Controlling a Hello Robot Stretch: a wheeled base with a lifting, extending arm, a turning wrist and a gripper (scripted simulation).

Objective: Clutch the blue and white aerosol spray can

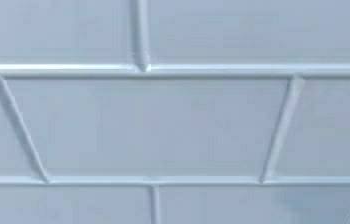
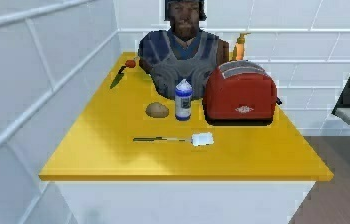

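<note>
**Yellow counter beside the robot, can not yet grasped**

Yellow countertop (image 2: 103, 150) on a white base lies in the arm side view, set into a corner of white tiled walls. The forward view looks straight at a white tiled wall (image 1: 173, 125) from very near, so I judge that the base is already parked close in.

The blue and white spray can (image 2: 184, 100) stands upright near the middle of the counter. It is just beside the red toaster (image 2: 240, 95), on its left in the picture, and in front of a dark bust (image 2: 183, 45). A small brown round thing (image 2: 158, 110) lies near the can on its other side. Nothing touches the can, and it rests on the surface, so the grasp is not yet done. You cannot tell from these pictures how the jaws stand.

What is left, in my judgement, is the whole reach: bring the arm out over the counter, come down to the can, take it and lift it.

Nearer to the robot lies a spatula with a dark handle and a flat white head (image 2: 203, 139). At the back stands an orange bottle (image 2: 241, 45), and at the far left corner a knife (image 2: 116, 77) lies beside a small red thing (image 2: 131, 63).
</note>
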